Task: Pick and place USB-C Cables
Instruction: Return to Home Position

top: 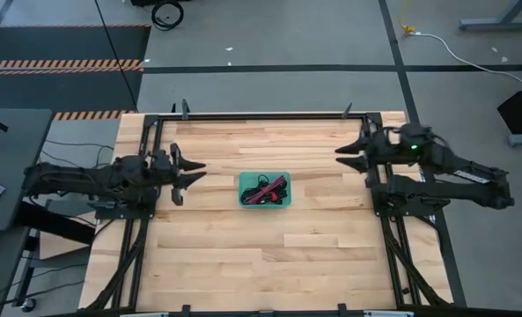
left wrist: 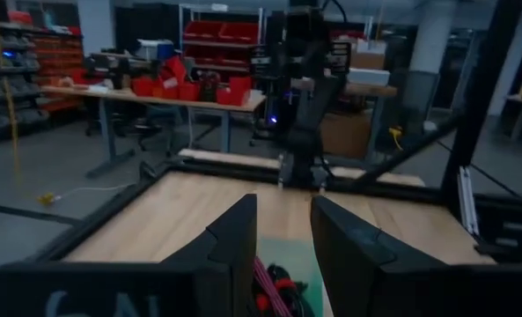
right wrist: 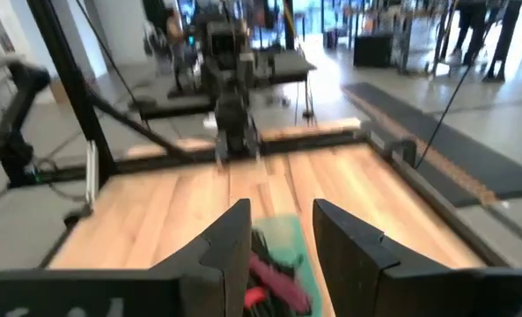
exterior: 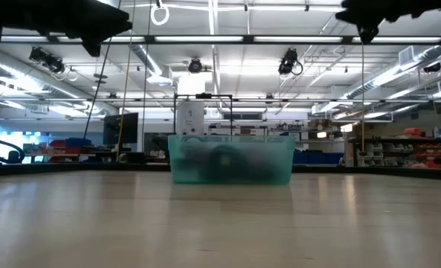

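The USB-C Cables in the tray look light and floppy; pinch across a coil. The left hand and right hand hang part open, empty.

USB-C Cables lie in the teal tray mid-worktop, with the left claw and right claw part open on either side, well apart from it.

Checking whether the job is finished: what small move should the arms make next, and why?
Probably just retreat to the rest pose: the cables seen lie inside the teal tray, and the left gripper and right gripper hang open, empty, well apart from it.
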### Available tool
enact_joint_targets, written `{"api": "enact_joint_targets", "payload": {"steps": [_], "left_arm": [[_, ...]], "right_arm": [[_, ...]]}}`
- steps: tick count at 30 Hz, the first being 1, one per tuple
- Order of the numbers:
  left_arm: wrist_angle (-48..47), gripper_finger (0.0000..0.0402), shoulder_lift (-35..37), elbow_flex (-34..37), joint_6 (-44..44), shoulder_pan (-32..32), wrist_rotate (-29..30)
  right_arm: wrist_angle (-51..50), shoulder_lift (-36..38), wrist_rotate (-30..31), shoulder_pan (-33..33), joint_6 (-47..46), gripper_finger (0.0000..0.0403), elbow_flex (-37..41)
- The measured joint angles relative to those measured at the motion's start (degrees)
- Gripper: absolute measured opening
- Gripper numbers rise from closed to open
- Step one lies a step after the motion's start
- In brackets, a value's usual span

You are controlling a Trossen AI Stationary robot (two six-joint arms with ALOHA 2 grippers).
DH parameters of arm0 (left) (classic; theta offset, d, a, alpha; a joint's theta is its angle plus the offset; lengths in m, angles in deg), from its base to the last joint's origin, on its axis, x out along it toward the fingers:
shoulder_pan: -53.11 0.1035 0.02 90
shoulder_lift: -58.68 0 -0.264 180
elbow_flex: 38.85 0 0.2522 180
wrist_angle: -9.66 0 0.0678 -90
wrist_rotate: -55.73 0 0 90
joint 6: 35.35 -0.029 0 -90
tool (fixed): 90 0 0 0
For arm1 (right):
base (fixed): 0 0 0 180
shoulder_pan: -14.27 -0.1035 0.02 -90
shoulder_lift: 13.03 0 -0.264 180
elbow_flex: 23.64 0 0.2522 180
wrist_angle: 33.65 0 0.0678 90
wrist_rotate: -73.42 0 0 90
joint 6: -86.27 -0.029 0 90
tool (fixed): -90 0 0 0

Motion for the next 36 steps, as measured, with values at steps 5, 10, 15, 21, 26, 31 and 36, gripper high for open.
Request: {"api": "enact_joint_targets", "payload": {"steps": [5,10,15,21,26,31,36], "left_arm": [[-1.7,0.0116,0.0,1.0,0.0,0.5,-2.0],[-5.6,0.0116,0.0,1.0,0.5,0.4,-4.2],[-8.2,0.0116,0.0,1.2,1.5,0.3,-4.4],[0.8,0.0116,0.0,8.7,1.5,0.0,-4.2],[13.0,0.0116,0.0,16.2,1.8,0.1,-3.2],[13.0,0.0116,0.0,17.6,4.7,0.1,1.4],[12.8,0.0116,0.0,17.6,5.0,0.1,1.4]], "right_arm": [[6.6,-2.1,-0.2,0.0,0.1,0.0130,5.3],[8.7,-2.8,-4.7,0.0,0.3,0.0130,8.0],[11.6,-1.4,-10.1,0.0,0.5,0.0130,10.2],[21.0,1.7,-11.1,-0.6,-2.3,0.0130,17.3],[24.5,2.9,-5.4,-0.7,-7.2,0.0130,22.2],[26.9,3.5,1.1,-2.1,-7.4,0.0130,27.4],[32.9,3.7,3.2,-4.7,-7.3,0.0130,32.4]]}}
